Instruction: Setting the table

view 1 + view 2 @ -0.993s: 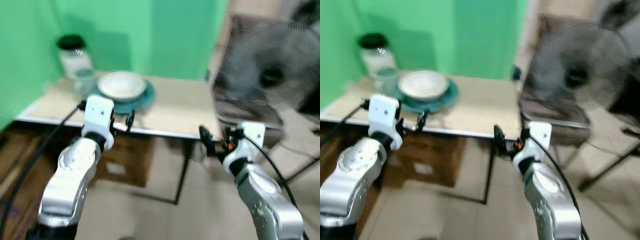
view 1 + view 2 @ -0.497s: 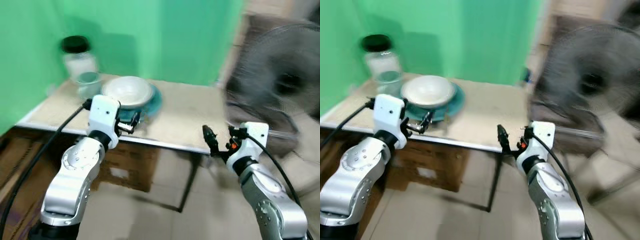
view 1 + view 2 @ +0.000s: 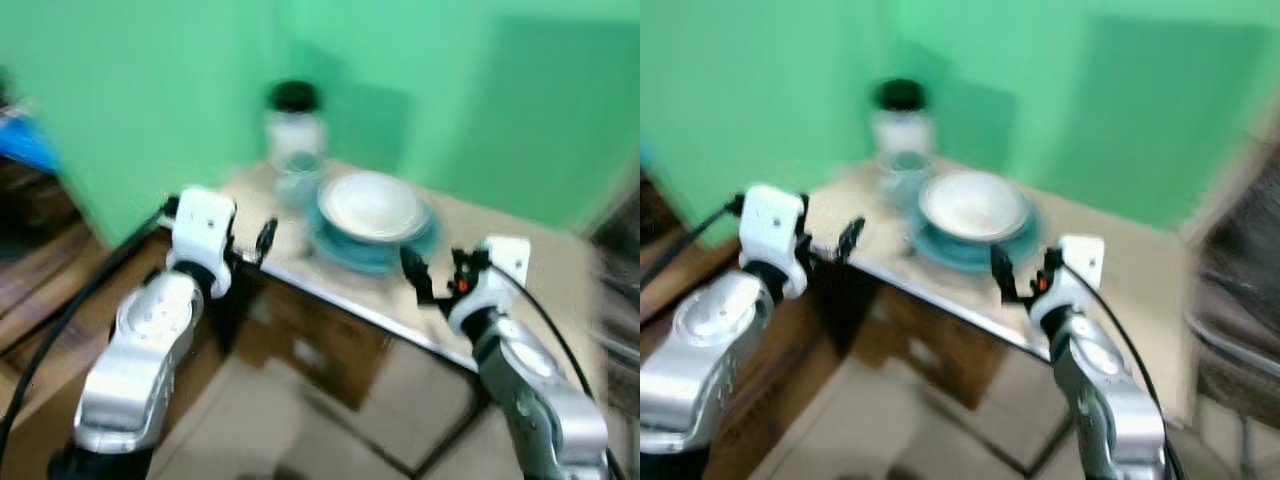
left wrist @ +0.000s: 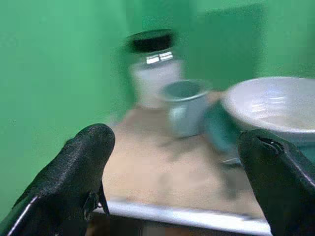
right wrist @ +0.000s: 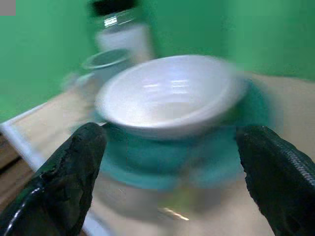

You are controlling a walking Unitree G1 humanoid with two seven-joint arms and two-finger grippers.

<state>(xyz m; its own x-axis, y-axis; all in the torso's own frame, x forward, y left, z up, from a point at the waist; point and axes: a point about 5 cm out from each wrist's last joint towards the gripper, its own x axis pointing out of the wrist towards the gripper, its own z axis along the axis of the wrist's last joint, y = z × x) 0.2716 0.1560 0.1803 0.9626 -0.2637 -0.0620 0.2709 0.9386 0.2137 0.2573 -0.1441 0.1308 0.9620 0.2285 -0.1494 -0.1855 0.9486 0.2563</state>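
- Blur hides small details from us.
- We count one white bowl (image 3: 374, 204) on one teal plate (image 3: 372, 252), one cup (image 4: 186, 106), one jar (image 3: 293, 125), on the table (image 3: 545, 280).
- Left gripper (image 4: 179, 177) and right gripper (image 5: 170, 184) hover near, fingers spread wide, holding nothing.

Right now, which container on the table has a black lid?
The glass jar at the back, beside the green wall; the small cup and white bowl are open-topped.
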